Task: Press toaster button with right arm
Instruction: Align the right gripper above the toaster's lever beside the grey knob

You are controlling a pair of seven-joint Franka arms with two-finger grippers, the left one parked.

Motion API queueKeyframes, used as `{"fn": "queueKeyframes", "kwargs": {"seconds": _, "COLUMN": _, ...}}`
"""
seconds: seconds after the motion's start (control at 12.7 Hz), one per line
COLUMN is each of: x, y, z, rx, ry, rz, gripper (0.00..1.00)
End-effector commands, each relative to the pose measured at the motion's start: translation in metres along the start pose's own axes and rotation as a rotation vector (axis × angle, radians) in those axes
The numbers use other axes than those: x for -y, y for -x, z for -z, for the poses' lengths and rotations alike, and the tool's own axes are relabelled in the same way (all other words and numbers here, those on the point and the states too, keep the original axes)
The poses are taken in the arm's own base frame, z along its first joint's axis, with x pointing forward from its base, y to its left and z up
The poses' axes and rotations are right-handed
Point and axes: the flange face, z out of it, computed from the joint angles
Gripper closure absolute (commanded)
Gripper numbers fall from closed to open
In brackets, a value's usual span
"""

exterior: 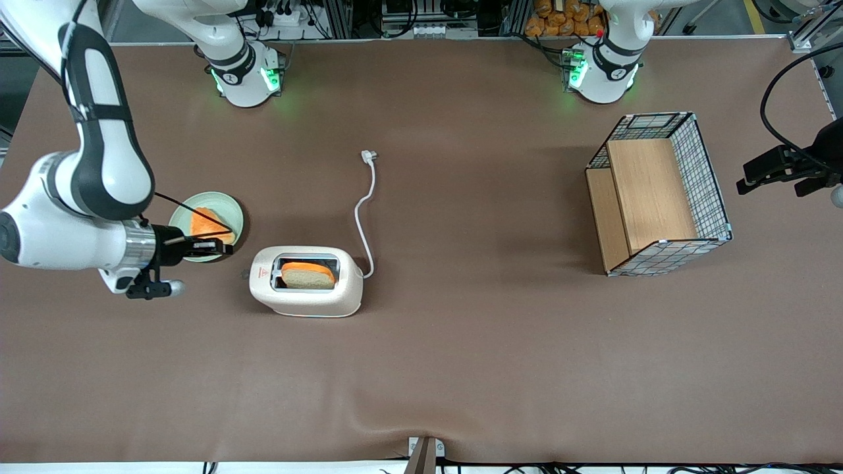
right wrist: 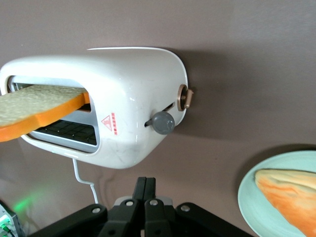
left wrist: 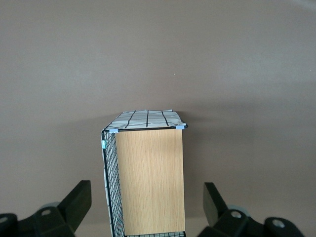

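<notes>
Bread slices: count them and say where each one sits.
2. One bread slice stands in the toaster slot; the other lies on the green plate, under the shut tool.

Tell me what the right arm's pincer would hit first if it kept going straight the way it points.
Probably the toaster: the shut pincer, above the plate, points at its narrow end, near the toaster button. Its height is unclear.

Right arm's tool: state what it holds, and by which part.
Nothing. The tool is shut and empty, hovering near the toaster button on the toaster's narrow end.
</notes>
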Motion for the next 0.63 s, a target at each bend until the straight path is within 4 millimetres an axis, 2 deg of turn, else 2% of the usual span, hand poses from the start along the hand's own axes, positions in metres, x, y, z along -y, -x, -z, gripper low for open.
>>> {"fn": "queueKeyframes", "kwargs": {"seconds": 0.0, "x": -0.003, "y": -0.005, "z": -0.008, "rx": -0.008, "ry": -0.052, "rz": 0.02, "gripper": 1.0}}
{"fn": "queueKeyframes", "kwargs": {"seconds": 0.31, "x": 0.0, "y": -0.019, "z": -0.031, "rx": -0.034, "ry": -0.034, "rz": 0.023, "gripper": 1.0}}
{"fn": "queueKeyframes", "kwargs": {"seconds": 0.55, "x": -0.005, "y": -0.028, "z": -0.043, "rx": -0.057, "ry": -0.022, "rz": 0.017, "gripper": 1.0}}
